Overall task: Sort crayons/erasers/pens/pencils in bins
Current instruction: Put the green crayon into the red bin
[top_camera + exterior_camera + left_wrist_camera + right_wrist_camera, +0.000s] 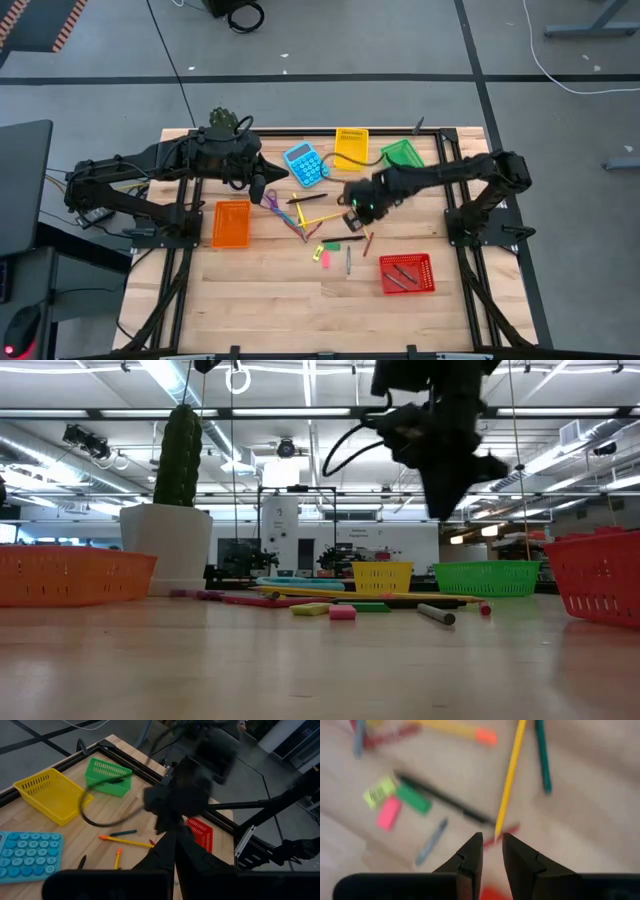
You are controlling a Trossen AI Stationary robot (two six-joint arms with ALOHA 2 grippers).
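Note:
Pencils, pens, crayons and erasers lie loose at the table's middle: a yellow pencil, a black pen, a grey pen, and pink and green erasers. My right gripper hangs above them, pointing down, open with nothing between its fingers. My left gripper waits shut and empty above the table's far left, near the blue calculator. The orange bin stands left, the yellow and green bins far, the red bin near right.
Purple-handled scissors lie beside the orange bin. A white pot with a cactus stands at the far left. The red bin holds dark sticks. Bare wood stretches along the near edge.

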